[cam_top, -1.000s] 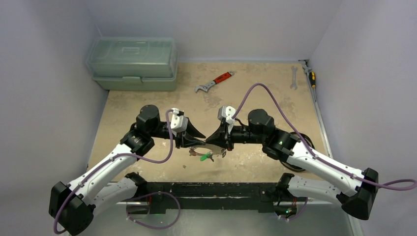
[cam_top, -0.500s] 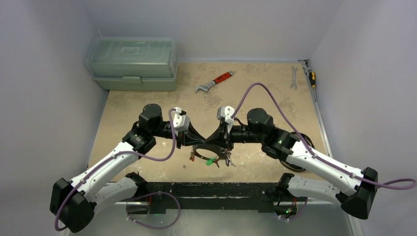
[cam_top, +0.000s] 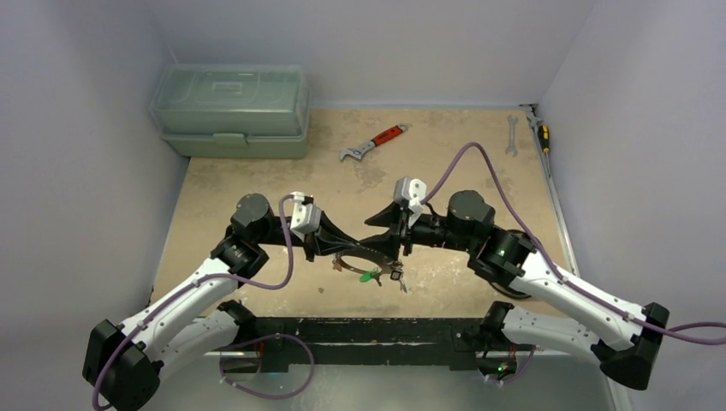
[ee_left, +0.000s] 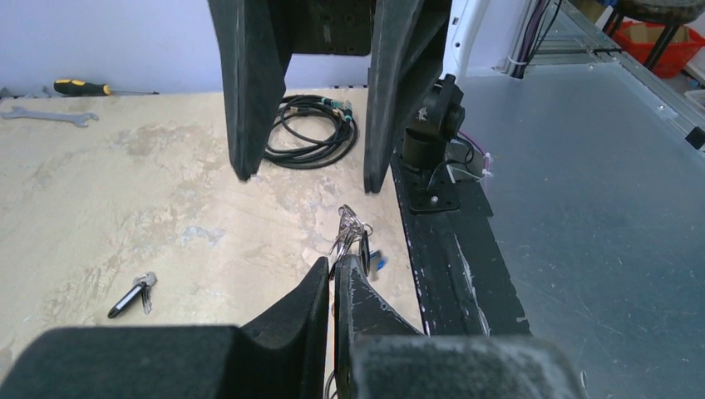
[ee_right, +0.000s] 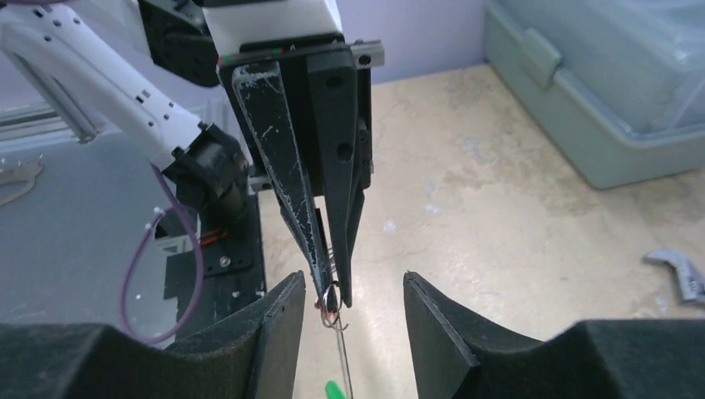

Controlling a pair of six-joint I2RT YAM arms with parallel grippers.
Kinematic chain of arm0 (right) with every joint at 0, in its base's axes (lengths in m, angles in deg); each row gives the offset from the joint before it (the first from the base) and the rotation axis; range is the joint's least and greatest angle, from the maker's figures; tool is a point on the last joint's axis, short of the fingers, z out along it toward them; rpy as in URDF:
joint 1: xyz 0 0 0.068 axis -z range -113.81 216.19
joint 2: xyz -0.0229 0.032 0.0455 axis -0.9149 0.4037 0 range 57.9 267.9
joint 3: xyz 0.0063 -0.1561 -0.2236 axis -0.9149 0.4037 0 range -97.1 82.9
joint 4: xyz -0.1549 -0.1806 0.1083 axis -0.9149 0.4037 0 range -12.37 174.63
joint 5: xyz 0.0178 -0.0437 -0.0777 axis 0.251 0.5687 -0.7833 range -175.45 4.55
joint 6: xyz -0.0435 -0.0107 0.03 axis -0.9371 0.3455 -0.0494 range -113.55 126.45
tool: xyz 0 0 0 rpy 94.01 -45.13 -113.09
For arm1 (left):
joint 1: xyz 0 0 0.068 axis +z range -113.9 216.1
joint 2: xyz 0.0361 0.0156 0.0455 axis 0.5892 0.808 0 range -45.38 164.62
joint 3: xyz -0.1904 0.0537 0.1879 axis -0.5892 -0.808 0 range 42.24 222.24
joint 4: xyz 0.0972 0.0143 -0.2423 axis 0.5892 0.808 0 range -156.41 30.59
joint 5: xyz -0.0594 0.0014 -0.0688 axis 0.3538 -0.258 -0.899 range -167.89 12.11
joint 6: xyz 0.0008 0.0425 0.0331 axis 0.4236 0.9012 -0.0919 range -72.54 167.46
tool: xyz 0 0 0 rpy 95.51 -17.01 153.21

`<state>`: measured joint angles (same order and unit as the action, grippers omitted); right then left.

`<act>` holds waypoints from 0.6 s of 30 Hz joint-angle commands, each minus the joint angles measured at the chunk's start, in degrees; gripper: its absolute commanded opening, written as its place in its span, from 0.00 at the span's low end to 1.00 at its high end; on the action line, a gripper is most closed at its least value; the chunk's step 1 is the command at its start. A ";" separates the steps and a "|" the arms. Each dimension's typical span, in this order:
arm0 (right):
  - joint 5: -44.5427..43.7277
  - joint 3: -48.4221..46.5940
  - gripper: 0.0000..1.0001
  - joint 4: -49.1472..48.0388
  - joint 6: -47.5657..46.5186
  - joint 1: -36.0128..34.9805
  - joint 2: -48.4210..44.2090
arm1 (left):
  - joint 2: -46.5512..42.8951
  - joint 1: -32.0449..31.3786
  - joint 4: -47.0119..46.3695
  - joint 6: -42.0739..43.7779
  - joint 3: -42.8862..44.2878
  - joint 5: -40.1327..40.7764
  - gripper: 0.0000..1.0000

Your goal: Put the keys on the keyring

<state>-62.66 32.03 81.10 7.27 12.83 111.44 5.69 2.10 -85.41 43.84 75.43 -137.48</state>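
The left gripper point(cam_top: 337, 250), jaws pressed together on the keyring point(cam_top: 364, 260) at mid-frame above the table point(cam_top: 462, 163), should, I judge, hold it level and unmoving, so the dangling keys point(cam_top: 399, 277) hang clear while the right gripper point(cam_top: 387, 247), jaws spread and empty, moves mostly up.

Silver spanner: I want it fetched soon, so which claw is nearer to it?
Right. The right claw sits mid-table, with the spanner off to its back right. The left claw is just beyond it on the left, farther away.
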 commanded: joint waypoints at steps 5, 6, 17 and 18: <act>-1.21 5.78 0.51 -6.08 -4.69 -0.18 -8.87 | -1.78 -0.37 -22.28 -13.48 -3.37 1.65 0.00; -1.02 6.62 0.49 -6.88 -4.69 -0.16 -9.38 | -1.70 -0.36 -24.80 -15.17 -3.84 1.81 0.00; 3.51 7.33 0.47 -9.49 -5.13 -0.16 -6.83 | -0.87 -0.36 -37.64 -24.25 -6.55 2.01 0.00; 3.80 7.16 0.47 -9.56 -5.13 -0.16 -6.41 | -0.96 -0.37 -37.60 -24.23 -6.62 2.10 0.00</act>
<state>-61.09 39.85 74.50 3.16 12.85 103.84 5.42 1.95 -115.99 22.24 69.05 -136.17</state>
